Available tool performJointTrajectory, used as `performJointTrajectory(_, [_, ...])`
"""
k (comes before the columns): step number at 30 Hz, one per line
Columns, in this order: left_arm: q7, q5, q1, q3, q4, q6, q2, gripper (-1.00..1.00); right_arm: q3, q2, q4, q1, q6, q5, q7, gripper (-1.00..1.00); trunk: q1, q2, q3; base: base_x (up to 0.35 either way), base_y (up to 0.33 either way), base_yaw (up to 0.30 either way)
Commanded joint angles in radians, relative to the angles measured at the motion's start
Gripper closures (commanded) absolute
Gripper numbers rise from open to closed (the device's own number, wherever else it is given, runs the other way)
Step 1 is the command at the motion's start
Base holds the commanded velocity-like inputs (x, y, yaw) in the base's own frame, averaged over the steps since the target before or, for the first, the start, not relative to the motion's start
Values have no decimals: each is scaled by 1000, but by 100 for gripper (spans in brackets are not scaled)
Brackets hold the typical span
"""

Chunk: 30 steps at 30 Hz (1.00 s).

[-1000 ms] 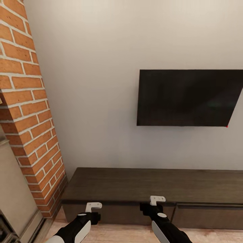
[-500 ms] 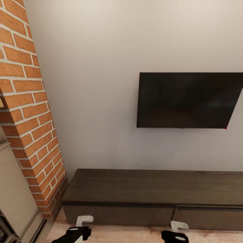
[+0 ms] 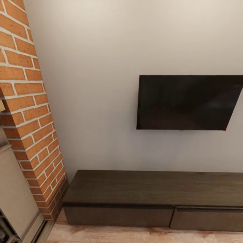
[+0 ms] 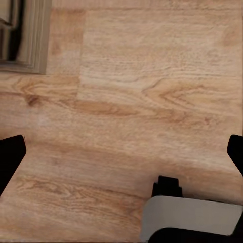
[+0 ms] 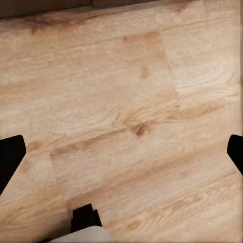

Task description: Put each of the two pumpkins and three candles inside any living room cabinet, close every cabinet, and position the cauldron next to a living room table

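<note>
Dark-brown wood runs along the foot of a pale wall in my head view: the long low cabinet (image 3: 148, 197), its flat handleless fronts flush and shut, with a seam between two fronts towards my right. Above it hangs a black television (image 3: 187, 102), mounted on the wall and blank. To my left a red brick column (image 3: 28, 111) rises beside the cabinet's end, and a beige stone fireplace surround (image 3: 15, 192) stands at its foot. A strip of light wooden floor (image 3: 135, 234) lies in front of the cabinet. My wrist cameras look instead straight at that plank floor, which the head view barely catches. From my left wrist, my left claw (image 4: 121, 152) is spread wide with nothing between its dark fingertips (image 4: 10, 157), which sit at opposite edges of the picture above the boards; a stepped beige moulding (image 4: 23, 35) shows in one corner. From my right wrist, my right claw (image 5: 121, 152) is likewise spread wide and holds nothing, its dark fingertips (image 5: 10, 157) far apart over bare planks, with a thin dark band of the cabinet base (image 5: 45, 6) along the far edge.
</note>
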Motion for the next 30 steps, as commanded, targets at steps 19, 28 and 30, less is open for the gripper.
performJointTrajectory(19, [4,16,210,-8,4,-66,27,-100,8,-2,65,123,-45,1,3,-100,-73,133,58,0,0,0])
performJointTrajectory(28, [6,17,258,-8,4,-66,40,-100,10,6,88,157,-42,3,5,-100,-107,196,87,0,0,0])
performJointTrajectory(30, [7,17,261,-8,4,-66,40,-100,10,7,90,164,-42,1,5,-100,-115,210,93,0,0,0])
